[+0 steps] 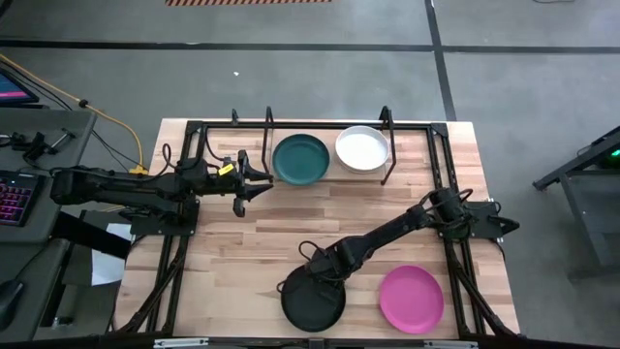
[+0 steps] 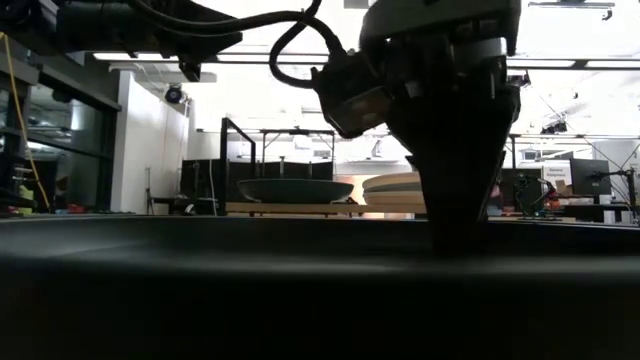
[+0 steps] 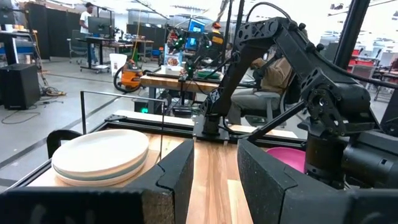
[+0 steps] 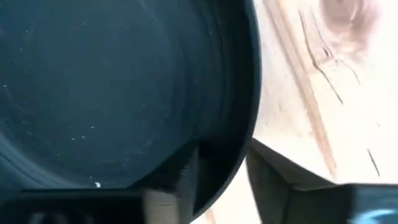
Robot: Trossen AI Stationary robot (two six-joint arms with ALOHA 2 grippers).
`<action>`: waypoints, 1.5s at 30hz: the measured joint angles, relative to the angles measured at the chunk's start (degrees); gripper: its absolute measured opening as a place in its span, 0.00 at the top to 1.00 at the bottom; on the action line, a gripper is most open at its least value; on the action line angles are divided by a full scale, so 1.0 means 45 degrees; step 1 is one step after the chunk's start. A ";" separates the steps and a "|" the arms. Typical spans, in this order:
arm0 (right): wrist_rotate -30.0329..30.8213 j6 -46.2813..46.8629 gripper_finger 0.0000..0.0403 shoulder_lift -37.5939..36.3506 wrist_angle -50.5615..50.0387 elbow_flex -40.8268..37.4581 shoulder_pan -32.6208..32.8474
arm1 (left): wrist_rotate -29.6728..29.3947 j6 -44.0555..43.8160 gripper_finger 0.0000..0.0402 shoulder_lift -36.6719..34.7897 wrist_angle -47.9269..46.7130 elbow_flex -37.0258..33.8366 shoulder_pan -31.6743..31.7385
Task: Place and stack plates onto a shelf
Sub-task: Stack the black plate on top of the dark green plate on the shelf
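The black plate (image 1: 313, 302) lies flat near the table's near edge, and the magenta plate (image 1: 412, 299) lies flat to its right. My right gripper (image 1: 312, 269) reaches down to the black plate's far rim. The shelf (image 1: 269, 126) stands at the far edge. It carries the dark teal plate (image 1: 300, 160) and a stack topped by the white plate (image 1: 362, 148). In the left wrist view a pale teal plate edge shows under the white plate (image 3: 99, 152). My left gripper (image 1: 260, 181) hovers open and empty just left of the dark teal plate. My right gripper (image 4: 222, 186) is on the black plate's far rim (image 4: 233, 134). One finger (image 4: 177, 183) is inside the plate and the other finger (image 4: 270, 180) is outside. The fingers come from above, slanting toward the near edge. The plate lies flat on the table.
The black tube frame (image 1: 441, 184) runs along the tabletop's sides and far edge. Bare wood (image 1: 320, 218) lies between the shelf and the near plates. A desk with a keyboard (image 1: 15, 194) stands left of the table. People and workbenches show in the room beyond.
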 joint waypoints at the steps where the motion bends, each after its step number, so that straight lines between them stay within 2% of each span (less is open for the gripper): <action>1: -0.0011 -0.0240 0.78 -0.0009 0.0000 0.0000 -0.0005 | 0.0001 0.0000 0.72 -0.0001 0.0003 0.0000 -0.0001; 3: -0.0023 -0.0776 0.91 -0.0064 0.0050 0.0002 -0.0020 | 0.0001 0.0000 0.72 0.0002 0.0018 0.0000 -0.0001; 5: -0.0057 -0.1371 0.97 -0.0128 0.0083 0.0019 -0.0106 | 0.0006 0.0002 0.72 0.0002 0.0057 0.0000 -0.0001; 10: -0.0214 -0.2760 0.99 -0.0515 -0.0599 0.0015 -0.0645 | 0.0026 0.0005 0.72 0.0002 0.0190 0.0005 -0.0001; 14: 0.0220 -0.3716 1.00 -0.1260 -0.1237 0.0011 -0.1249 | 0.0034 0.0006 0.72 0.0000 0.0206 0.0005 -0.0001; 22: 0.3393 -0.4568 1.00 -0.3568 -0.3288 0.0005 -0.3327 | 0.0033 -0.0423 0.72 -0.0002 0.0189 0.0005 -0.0001; 27: 0.4526 -0.4701 1.00 -0.5144 -0.2888 0.0005 -0.4925 | 0.0035 -0.0432 0.72 -0.0002 0.0175 0.0005 0.0002; 33: 0.5474 -0.5156 1.00 -0.6255 -0.1698 0.0005 -0.6908 | 0.0035 -0.0439 0.72 0.0000 0.0170 0.0005 -0.0001; 39: 0.5438 -0.5125 1.00 -0.5979 -0.0206 0.0005 -0.9343 | 0.0035 -0.0451 0.72 0.0002 0.0180 0.0005 -0.0001; 45: 0.3938 -0.4899 1.00 -0.5280 0.0722 0.0000 -1.0652 | 0.0035 -0.0427 0.72 0.0002 0.0180 0.0005 0.0003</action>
